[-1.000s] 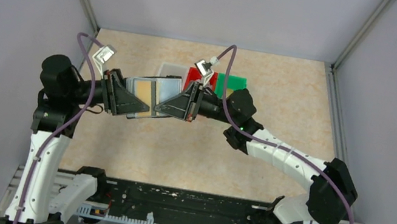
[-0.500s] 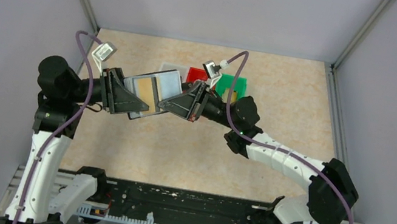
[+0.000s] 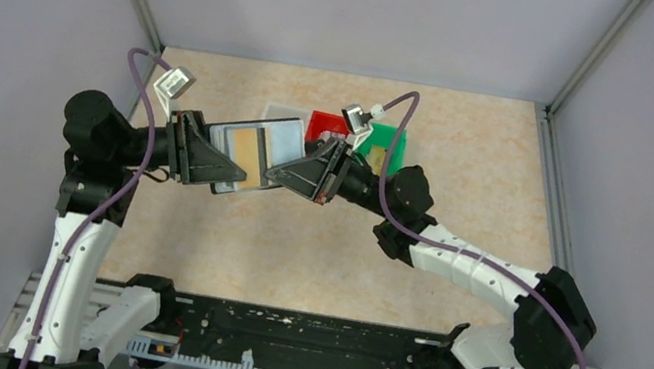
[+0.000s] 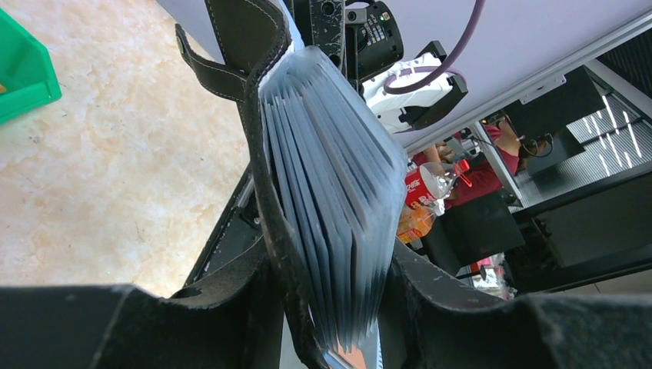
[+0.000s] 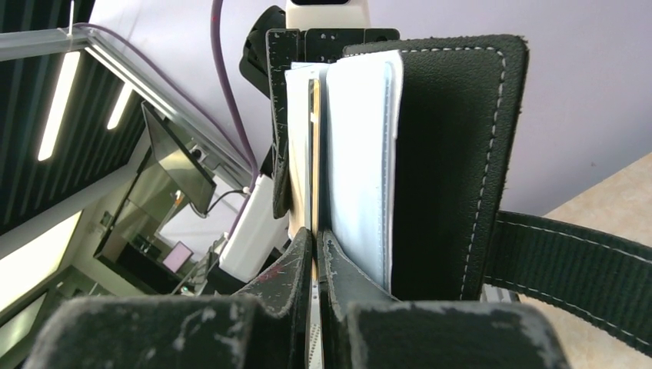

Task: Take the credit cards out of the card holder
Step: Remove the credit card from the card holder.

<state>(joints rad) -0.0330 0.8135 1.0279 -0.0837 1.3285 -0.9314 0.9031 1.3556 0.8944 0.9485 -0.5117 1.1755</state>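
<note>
Clamping the card holder [image 3: 272, 139] from nine o'clock: the left gripper [image 3: 236, 174].
At three o'clock, the right gripper [image 3: 271, 175] pinches its gold card [image 5: 314, 146].

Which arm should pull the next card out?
Probably the right. The right gripper is shut on the edge of the gold card, while the left gripper just clamps the card holder.

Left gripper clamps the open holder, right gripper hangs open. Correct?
Not quite. The right gripper is shut, pinching the gold card's edge in the holder, as the right wrist view shows. The left gripper does clamp the open holder.
</note>
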